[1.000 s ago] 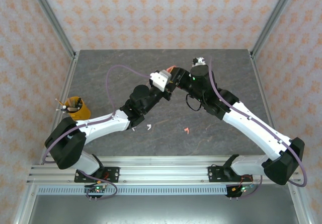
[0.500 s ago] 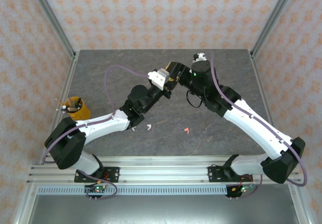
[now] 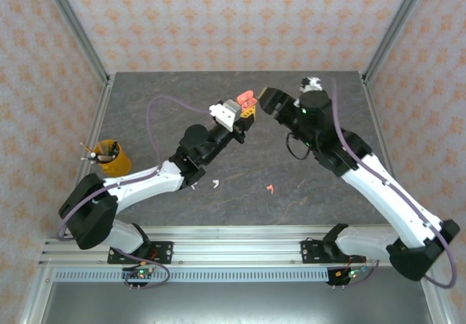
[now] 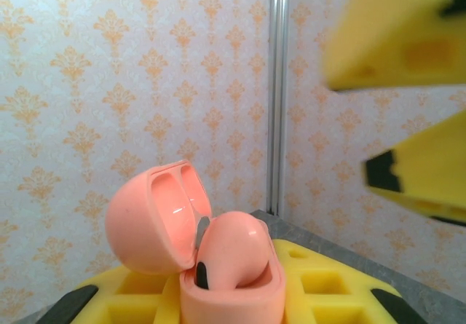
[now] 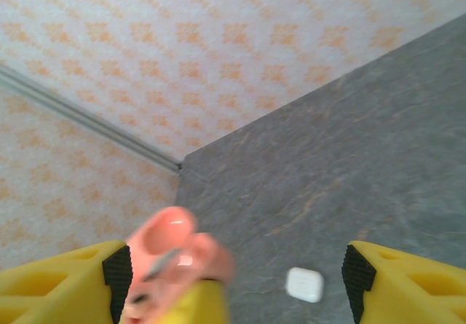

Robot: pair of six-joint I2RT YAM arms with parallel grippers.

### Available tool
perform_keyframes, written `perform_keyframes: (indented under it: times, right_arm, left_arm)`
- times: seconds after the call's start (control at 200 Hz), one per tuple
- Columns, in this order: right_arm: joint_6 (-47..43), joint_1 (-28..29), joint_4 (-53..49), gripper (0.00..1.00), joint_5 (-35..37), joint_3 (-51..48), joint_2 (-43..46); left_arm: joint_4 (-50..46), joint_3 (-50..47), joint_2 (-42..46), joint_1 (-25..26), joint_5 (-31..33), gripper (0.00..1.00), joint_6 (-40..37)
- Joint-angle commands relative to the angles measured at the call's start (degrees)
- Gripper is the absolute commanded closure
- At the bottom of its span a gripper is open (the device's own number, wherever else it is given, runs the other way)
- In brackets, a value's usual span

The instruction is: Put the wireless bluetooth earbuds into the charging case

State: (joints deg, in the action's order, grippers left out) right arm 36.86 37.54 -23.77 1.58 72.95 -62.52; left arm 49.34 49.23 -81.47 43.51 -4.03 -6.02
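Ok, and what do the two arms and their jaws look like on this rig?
Both the left arm and right arm have white link shells with bulky black joints and bases. A thin purple cable runs along each. The right arm shows a small green light. The jaws are yellow blocks with black patches.

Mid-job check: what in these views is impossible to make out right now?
- Left wrist: second socket of the pink case, hidden behind the seated pink earbud.
- Right wrist: case contents, blurred.
- Top external: loose white earbud and loose pink earbud, too small to judge orientation.
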Motion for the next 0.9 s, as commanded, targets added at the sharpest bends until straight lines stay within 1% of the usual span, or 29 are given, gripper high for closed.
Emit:
perform_keyframes:
  times: [0.0, 0.1, 0.145, 0.27, 0.355, 0.435, 0.641, 0.751, 0.896]
  right_arm:
    - [0.6, -1.6, -9.4, 0.23, 3.2, -4.5, 4.6]
    - [1.3, -2.1, -15.4, 0.24, 2.6, -8.8, 5.3]
    - [0.9, -2.1, -17.5, 0.24, 1.2, -10.6, 4.7]
    - [-1.2, -2.1, -20.3, 0.27, -4.6, -15.9, 0.3]
    - [-3.5, -1.7, -20.8, 0.31, -7.8, -18.2, -4.2]
    - [-5.9, -0.2, -21.9, 0.32, -8.0, -18.8, -9.1]
    - [-11.2, 4.3, -23.8, 0.33, -5.7, -17.2, -19.7]
    - [-14.4, 5.0, -24.8, 0.36, -5.4, -15.7, -25.0]
    - [-17.5, 5.2, -25.2, 0.38, -5.6, -14.2, -29.3]
  left_arm:
    - [-0.1, -2.1, 4.6, -0.3, -0.9, 1.00, -1.6]
    - [-1.8, -4.1, 7.1, -0.6, -1.9, 1.00, -1.8]
    - [-2.2, -5.0, 8.1, -0.7, -2.1, 1.00, -1.8]
    - [-3.5, -7.3, 10.7, -0.8, -2.3, 1.00, -1.6]
    - [-4.0, -8.9, 12.5, -0.8, -2.3, 1.00, -1.4]
    - [-4.8, -10.3, 14.2, -0.8, -2.1, 1.00, -1.3]
    - [-5.5, -13.3, 17.8, -0.9, -0.9, 1.00, -1.3]
    - [-5.7, -14.2, 19.0, -0.9, -0.5, 1.00, -1.4]
    - [-5.9, -15.4, 20.4, -1.2, -0.1, 1.00, -1.7]
